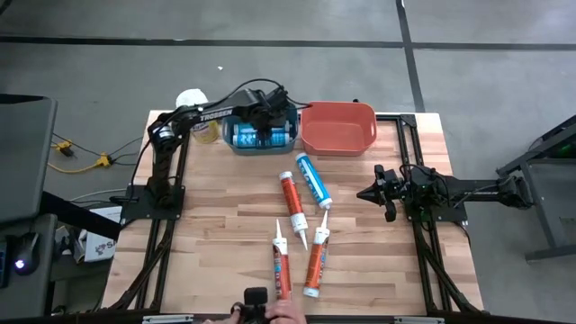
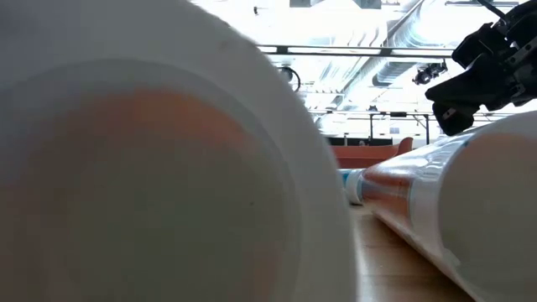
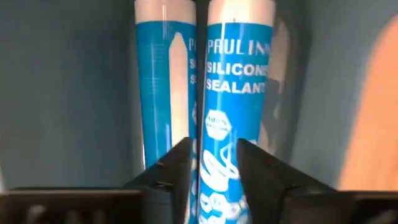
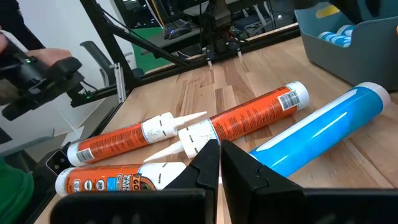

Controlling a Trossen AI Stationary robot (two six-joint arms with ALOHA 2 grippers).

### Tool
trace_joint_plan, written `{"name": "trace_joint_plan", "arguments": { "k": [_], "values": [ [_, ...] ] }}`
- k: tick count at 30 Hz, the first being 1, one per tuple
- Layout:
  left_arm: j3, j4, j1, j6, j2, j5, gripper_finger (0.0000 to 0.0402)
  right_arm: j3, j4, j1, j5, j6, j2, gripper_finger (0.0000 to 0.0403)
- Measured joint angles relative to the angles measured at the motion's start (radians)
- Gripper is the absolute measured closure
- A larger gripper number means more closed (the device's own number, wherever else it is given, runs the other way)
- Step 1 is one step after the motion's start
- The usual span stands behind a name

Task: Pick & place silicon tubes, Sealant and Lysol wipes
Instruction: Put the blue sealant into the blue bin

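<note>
Left gripper (image 3: 214,165) above blue sealant tube (image 3: 233,87)

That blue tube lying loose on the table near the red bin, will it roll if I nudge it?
Probably. The blue tube is a smooth round cylinder lying on its side on the flat table, so a sideways nudge should roll it. Its glossy skin may slip in a pincer. It looks rigid, unlikely to flex.
</note>
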Motion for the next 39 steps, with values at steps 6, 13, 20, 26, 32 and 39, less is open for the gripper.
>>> {"name": "trace_joint_plan", "arguments": {
  "k": [6,13,20,26,32,39],
  "values": [
    [0.000,-0.061,-0.054,-0.089,-0.039,-0.003,0.0391,0.000,0.000,0.000,0.000,0.000,0.000,0.0391],
    [0.004,-0.085,-0.164,-0.157,-0.065,0.008,0.0398,0.000,0.000,0.000,0.000,0.000,0.000,0.0391],
    [0.002,0.018,-0.270,-0.399,-0.062,0.023,0.0400,0.000,0.000,0.000,0.000,0.000,0.000,0.0391],
    [0.003,0.172,-0.330,-0.608,-0.021,0.038,0.0401,0.000,0.000,0.000,0.000,0.000,0.000,0.0391],
    [0.004,0.232,-0.348,-0.502,-0.026,0.070,0.0401,0.000,0.000,0.000,0.000,0.000,0.000,0.0391],
    [0.002,0.216,-0.372,-0.082,-0.023,0.083,0.0401,0.000,0.000,0.000,0.000,0.000,0.000,0.0391]
  ]
}}
